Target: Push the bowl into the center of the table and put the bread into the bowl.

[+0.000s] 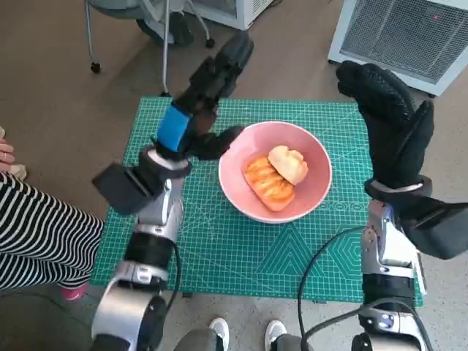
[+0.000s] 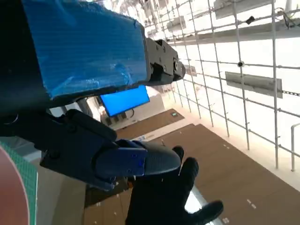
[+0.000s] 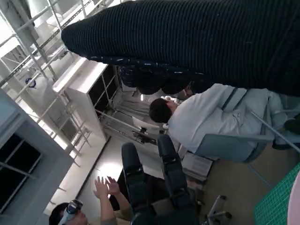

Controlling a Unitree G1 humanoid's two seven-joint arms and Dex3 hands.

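At 9 o'clock we see the left hand (image 1: 201,102), hard black with blue tape, fingers extended and apart, holding nothing. At center, on the gridded green mat (image 1: 219,256), the smooth round pink bowl (image 1: 241,194) holds the ridged golden bread (image 1: 276,178). At 3 o'clock, the knitted right hand (image 1: 387,117) is raised, fingers extended, empty.

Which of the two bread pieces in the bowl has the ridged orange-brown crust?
The larger bread piece, lying nearer the robot in the pink bowl; the pale roll beyond it is smoother.

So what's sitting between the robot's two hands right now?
In the head view, the pink bowl with the bread in it lies between the left hand and the right hand.
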